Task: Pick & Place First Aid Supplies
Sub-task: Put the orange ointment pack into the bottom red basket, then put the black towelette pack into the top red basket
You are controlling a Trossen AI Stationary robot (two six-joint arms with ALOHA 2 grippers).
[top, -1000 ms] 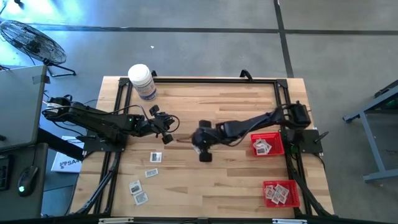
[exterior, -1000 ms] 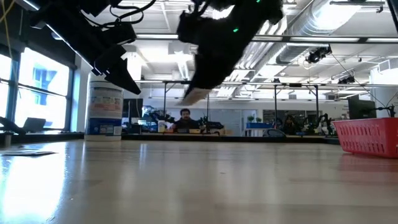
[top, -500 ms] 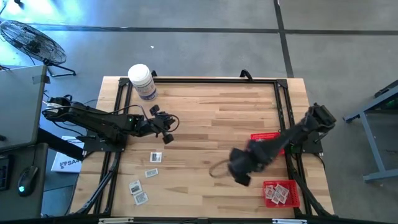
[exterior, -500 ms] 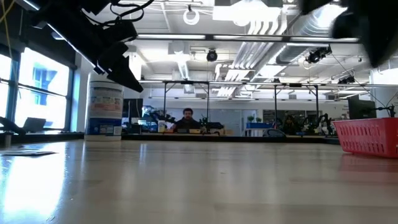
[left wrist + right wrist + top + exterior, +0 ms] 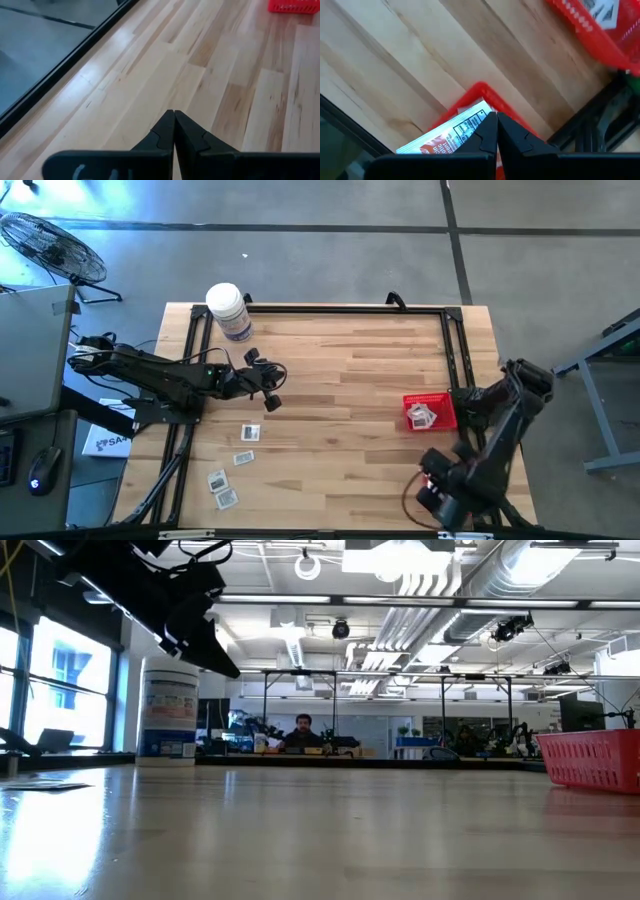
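Both red baskets (image 5: 430, 411) already hold packets; four packets (image 5: 226, 498) remain near-left. Right gripper (image 5: 436, 498), closed, is over the near basket; left gripper (image 5: 270, 388) closed, empty.

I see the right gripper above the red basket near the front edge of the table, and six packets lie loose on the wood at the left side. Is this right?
Not quite. The high view shows four loose packets on the wood at the left, not six. The rest holds: the right gripper is over the front red basket.
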